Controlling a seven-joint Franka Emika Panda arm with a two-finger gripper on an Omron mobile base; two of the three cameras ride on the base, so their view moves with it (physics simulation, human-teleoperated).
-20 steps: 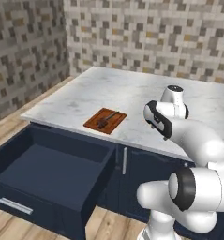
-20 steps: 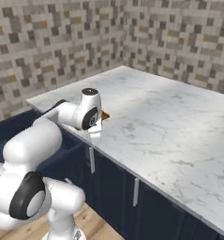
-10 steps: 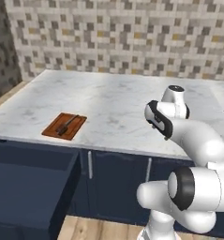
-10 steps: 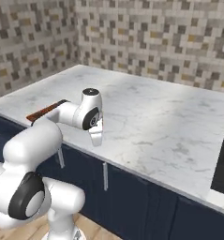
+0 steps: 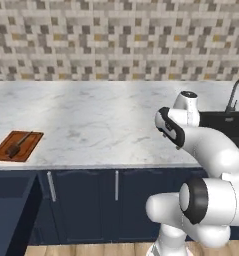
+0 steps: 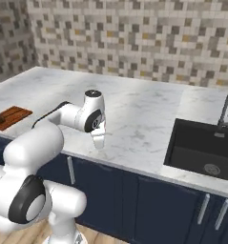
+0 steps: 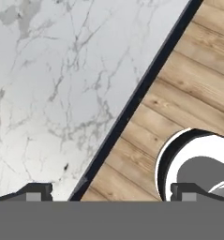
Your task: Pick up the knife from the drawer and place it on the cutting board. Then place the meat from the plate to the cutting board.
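The reddish-brown cutting board (image 5: 16, 145) lies on the marble counter at the far left, also seen as cutting board (image 6: 10, 116). The knife (image 5: 17, 146) rests on it. The navy drawer (image 5: 13, 210) stands pulled out below the board. My gripper (image 6: 99, 142) points straight down above the counter's front edge, far to the right of the board. In the hand view my gripper (image 7: 111, 192) is open, its fingertips (image 7: 38, 190) wide apart with nothing between them. The meat and the plate are out of view.
A dark sink (image 6: 206, 152) with a faucet (image 6: 225, 109) is set into the counter at the right. Navy cabinet doors (image 5: 116, 200) run below the counter edge (image 7: 132, 103). Wooden floor (image 7: 188, 79) lies beneath the hand.
The whole picture has shifted: the base has turned to the right, so board and drawer now sit far left and the sink has come into view. The gripper stays open.
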